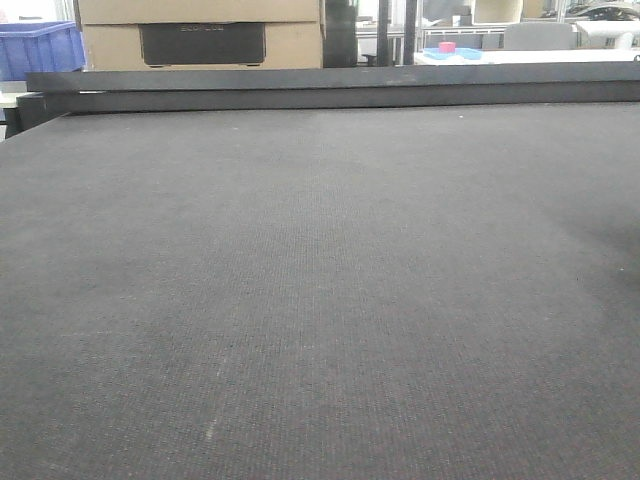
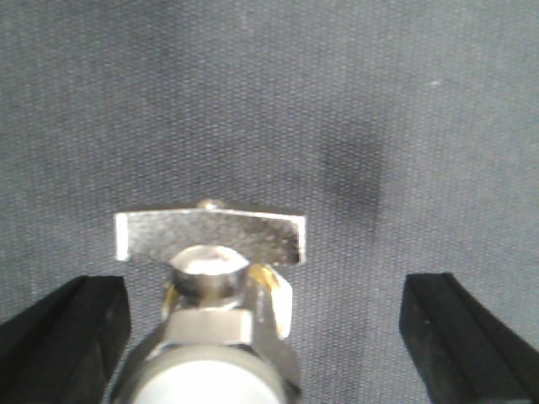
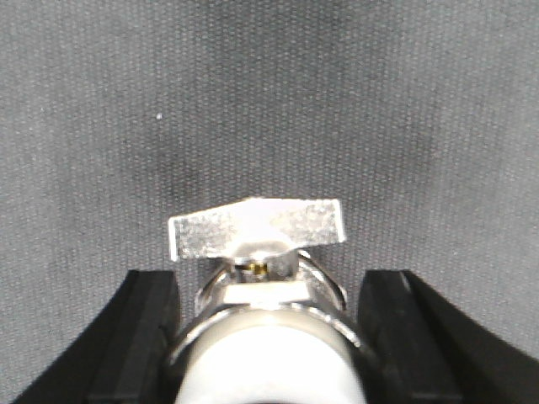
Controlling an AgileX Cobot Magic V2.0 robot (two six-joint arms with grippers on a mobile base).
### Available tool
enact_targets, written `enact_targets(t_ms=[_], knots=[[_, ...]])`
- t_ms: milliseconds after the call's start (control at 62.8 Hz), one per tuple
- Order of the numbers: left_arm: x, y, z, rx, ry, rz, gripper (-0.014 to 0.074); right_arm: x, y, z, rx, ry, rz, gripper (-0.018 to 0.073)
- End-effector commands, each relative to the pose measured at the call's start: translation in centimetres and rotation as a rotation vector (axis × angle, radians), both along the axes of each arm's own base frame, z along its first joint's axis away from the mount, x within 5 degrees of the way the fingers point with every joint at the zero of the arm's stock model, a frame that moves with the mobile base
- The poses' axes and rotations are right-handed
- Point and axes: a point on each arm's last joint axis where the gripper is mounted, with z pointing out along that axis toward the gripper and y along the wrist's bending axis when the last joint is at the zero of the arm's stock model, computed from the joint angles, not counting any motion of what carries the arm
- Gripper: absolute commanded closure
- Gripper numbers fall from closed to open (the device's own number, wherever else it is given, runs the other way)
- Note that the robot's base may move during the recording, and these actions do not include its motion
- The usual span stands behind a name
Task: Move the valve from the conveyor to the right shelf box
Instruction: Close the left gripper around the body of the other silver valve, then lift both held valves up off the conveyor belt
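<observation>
Exterior front-facing: woven grey conveyor (image 1: 320, 300), cardboard box (image 1: 200, 35) beyond | left gripper (image 2: 265, 290) spread | right gripper (image 3: 269, 282): can't tell

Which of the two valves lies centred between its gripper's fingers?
The valve in the right wrist view, evenly flanked by the right gripper. The valve in the left wrist view lies off-centre in the left gripper, toward one side.

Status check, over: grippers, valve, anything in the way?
Left gripper open, straddling a valve. Right gripper tight beside second valve, contact unclear. Conveyor shows no obstruction.
</observation>
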Motion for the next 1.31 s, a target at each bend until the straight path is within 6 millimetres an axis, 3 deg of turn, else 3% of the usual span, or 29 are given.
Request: enact_targets(t_ms=[0,669,796,1019,1178,1289], knots=[[0.0,0.0,0.0,0.013,-0.001,-0.005,0.005,0.0,0.1,0.0,0.003,-0.004,0.0,0.0722],[-0.1,0.9,0.0,0.027,0.014,0.027,0.0059,-0.1,0.1,0.0,0.002,0.0,0.001,0.0722],[0.0,0.9,0.0,0.027,0.006,0.027,0.0196,-0.1,0.1,0.0,0.002,0.0,0.001,0.0722],[0.0,0.8,0.0,0.009,0.002,0.032,0.071,0.0,0.1,0.0,0.003,-0.005,0.0,0.0722],[-0.1,0.8,0.2,0.01,-0.002,0.028,0.0708,-0.2,0.1,0.2,0.003,0.002,0.001,0.0722],[-0.7,0.8,1.5,0.007,-0.049,0.026,0.0708,-0.7,0.0,1.3,0.006,-0.028,0.002,0.0725]])
